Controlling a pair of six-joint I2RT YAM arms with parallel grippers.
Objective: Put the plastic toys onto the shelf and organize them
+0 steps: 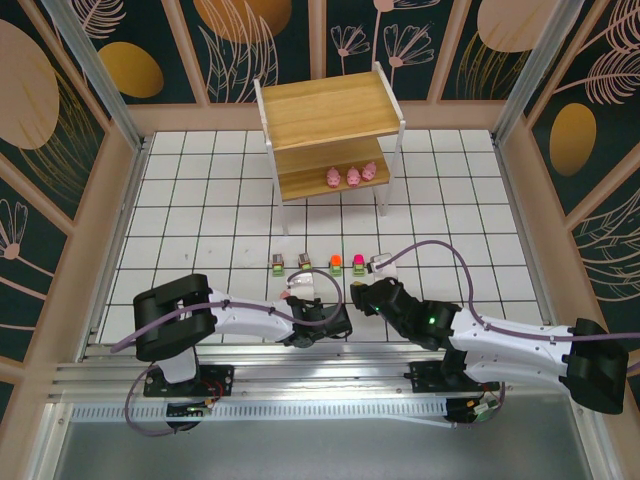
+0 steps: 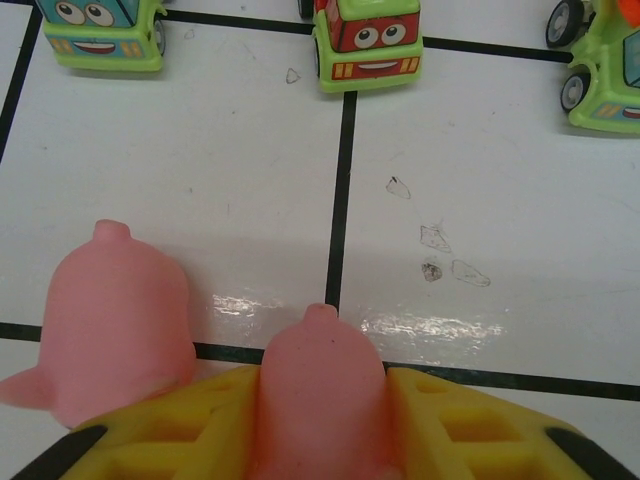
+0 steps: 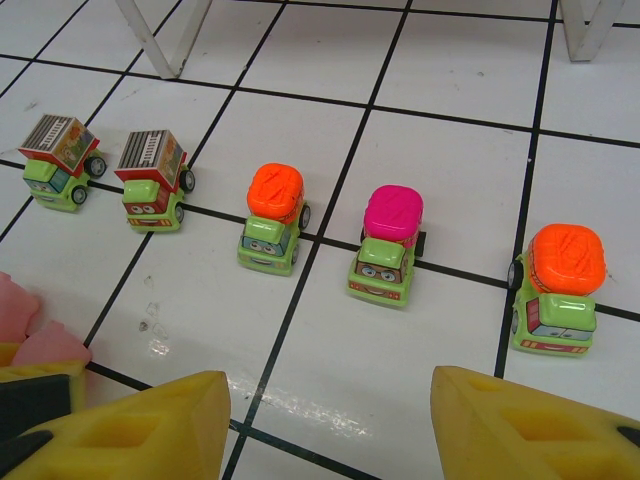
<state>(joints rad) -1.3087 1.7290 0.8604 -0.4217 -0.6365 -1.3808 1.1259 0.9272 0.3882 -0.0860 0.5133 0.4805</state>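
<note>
The shelf stands far back, three pigs on its lower board. My right gripper hangs part open, empty, before five toy trucks. The left gripper pinches a pink pig on the tiles: pick-up, I judge; next I must lift clear of the neighbour pig.

Three pigs on lower shelf board; five vehicles in row before it.

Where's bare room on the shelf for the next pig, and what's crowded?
The shelf's top board is bare. On the lower board, the stretch left of the three pigs is free. Crowded: the floor row of five vehicles.
</note>
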